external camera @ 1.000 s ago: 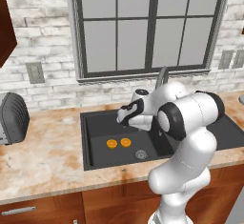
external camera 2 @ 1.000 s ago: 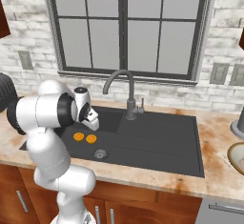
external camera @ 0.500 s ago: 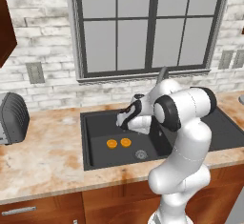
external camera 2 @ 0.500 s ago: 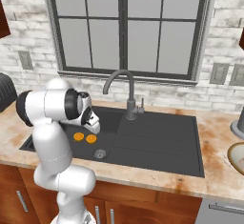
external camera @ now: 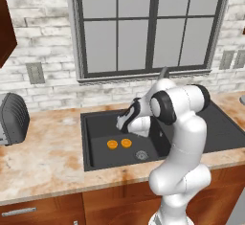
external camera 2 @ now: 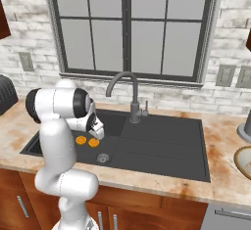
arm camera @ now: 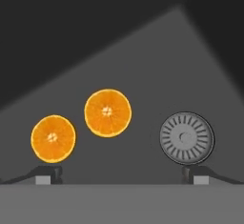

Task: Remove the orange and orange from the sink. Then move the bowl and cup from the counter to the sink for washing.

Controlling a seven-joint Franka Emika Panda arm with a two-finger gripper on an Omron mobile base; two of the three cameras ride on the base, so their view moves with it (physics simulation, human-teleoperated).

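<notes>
Since a second ago the arm has folded forward and lowered its hand into the left part of the sink (external camera: pixel 95 162), so the gripper (external camera: pixel 123 122) now hangs closer over the basin floor than it did; the fruit and the drain have not shifted.

Nearest the hand, the two finger tips (arm camera: pixel 47 173) rise wide apart at the foot of the hand view, spread fully with nothing between them. That spread suits a descent onto a round fruit, and the hand seems to be lining up for the first pick.

Just beyond the tips lie the two oranges. The nearer orange (arm camera: pixel 53 138) sits just above one tip, and the farther orange (arm camera: pixel 108 112) lies close beside it, a little apart and not touching. Both rest flat on the black floor, pale centres up. In the left base view they show as a pair (external camera: pixel 119 143) beside the gripper, towards the left of the basin. The round metal drain (arm camera: pixel 186 137) lies on the same floor, off to the other side above the second tip, so the jaws straddle a gap with the farther orange roughly between.

Farther off, the faucet (external camera 2: pixel 128 92) curves up behind the basin, clear of the arm. On the counter (external camera 2: pixel 223 175), well to the right, the bowl (external camera 2: pixel 244 161) waits at the frame's edge; its turn comes after the fruit is out. I cannot make out the cup.
</notes>
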